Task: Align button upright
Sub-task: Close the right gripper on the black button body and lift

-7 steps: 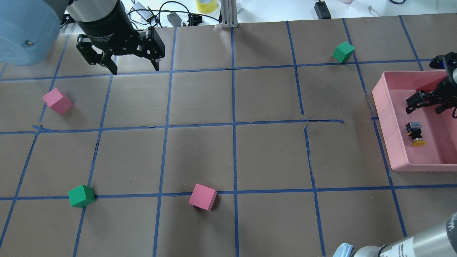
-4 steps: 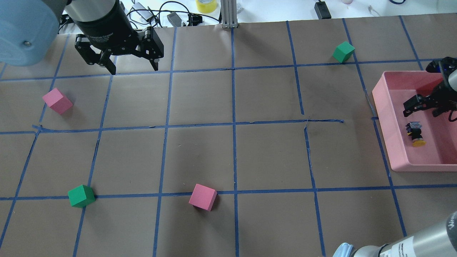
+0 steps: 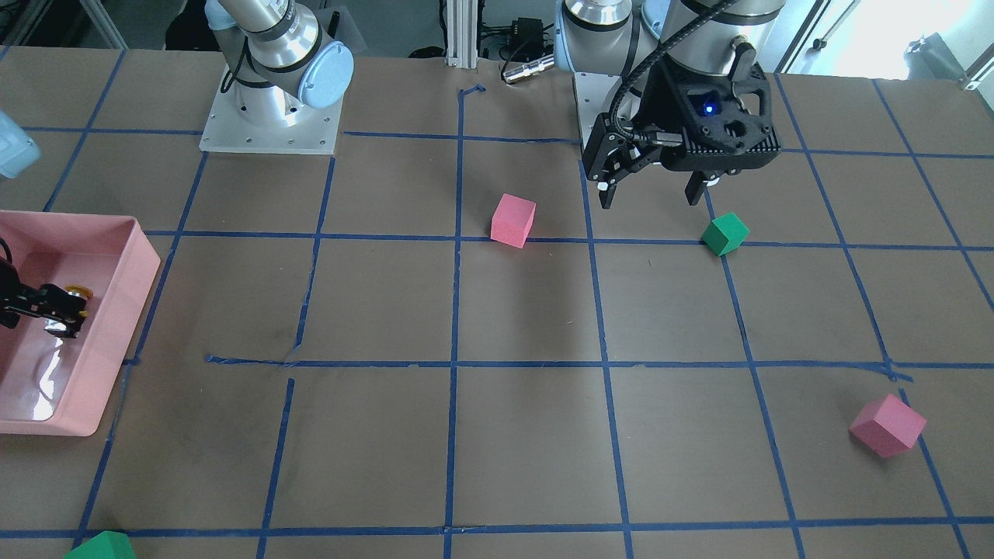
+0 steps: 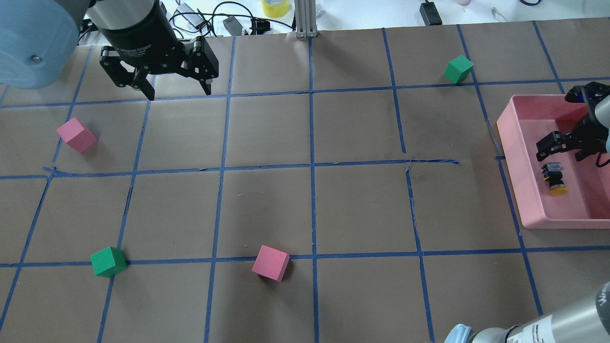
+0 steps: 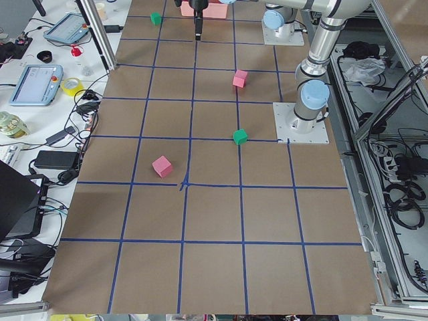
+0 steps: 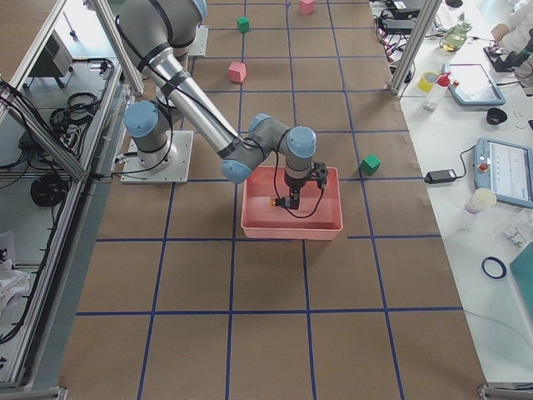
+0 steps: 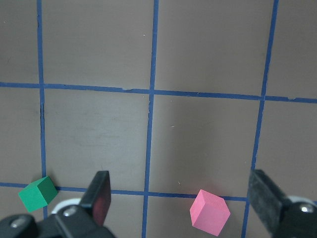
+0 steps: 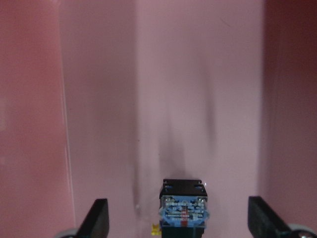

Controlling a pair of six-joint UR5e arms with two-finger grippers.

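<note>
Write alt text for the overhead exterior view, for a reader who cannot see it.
A yellow-capped button lies on its side in a pink tray at the view's right edge, with the right pincer open beside it, not touching. The left pincer hangs open at far left; two pink cubes and two green cubes are scattered on the gridded table.

The desk (image 4: 357,209) is covered in brown paper and marked into squares by blue tape lines (image 4: 312,166). Four foam cubes sit directly on it, well apart. A pink cube (image 4: 76,135) lies toward the robot's left. A second pink cube (image 4: 270,263) touches a tape line nearer the robot, with a green cube (image 4: 109,261) further left on that line. A second green cube (image 4: 459,69) sits far right. A pink tray (image 4: 524,190) rests at the right edge, and a metal base plate (image 3: 225,141) lies on the robot's side.
</note>
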